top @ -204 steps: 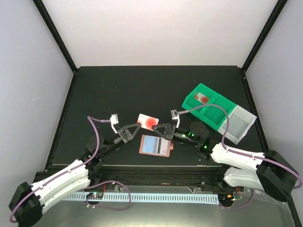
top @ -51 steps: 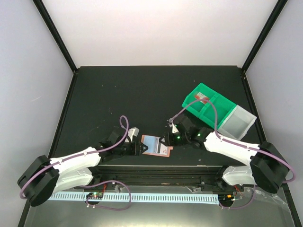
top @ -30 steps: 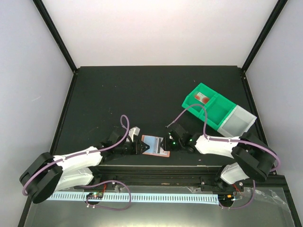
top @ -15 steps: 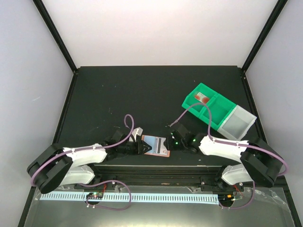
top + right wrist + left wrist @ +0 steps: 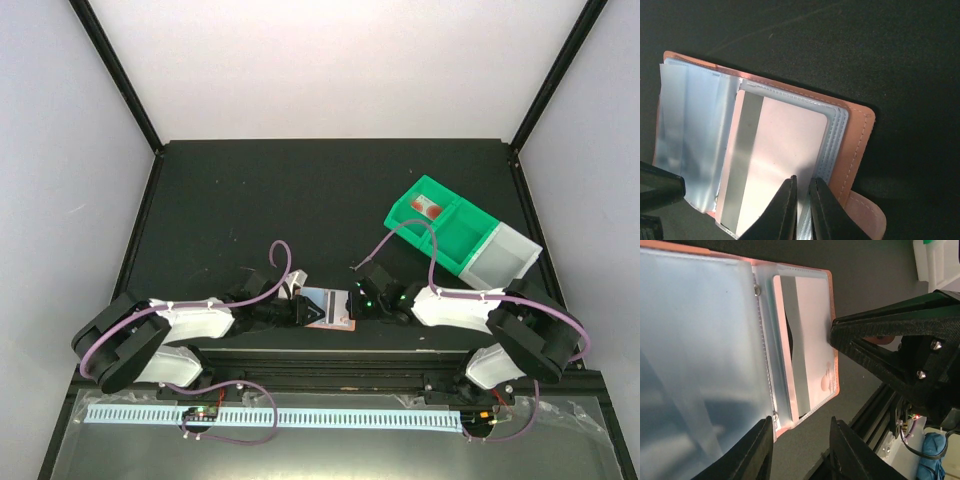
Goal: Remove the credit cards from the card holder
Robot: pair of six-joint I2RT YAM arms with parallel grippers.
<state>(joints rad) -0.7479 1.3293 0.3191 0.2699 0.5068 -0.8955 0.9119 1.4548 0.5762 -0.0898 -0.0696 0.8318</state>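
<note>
Nearly closed right fingers (image 5: 787, 205) press the pale grey striped plastic card (image 5: 780, 150) and could drag the salmon-pink leather-like card holder (image 5: 860, 135) out from between the half-open left fingers (image 5: 757, 450).

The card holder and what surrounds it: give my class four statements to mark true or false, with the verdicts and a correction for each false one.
1. The card holder lies open on the table, between the left gripper and the right gripper. True.
2. The green bin has nothing in it. False: a red and white card lies in one of its compartments.
3. A card with a grey stripe shows inside the holder. True.
4. The right gripper hovers over the green bin. False: it is at the holder, its fingers nearly shut on the striped card's edge.
</note>
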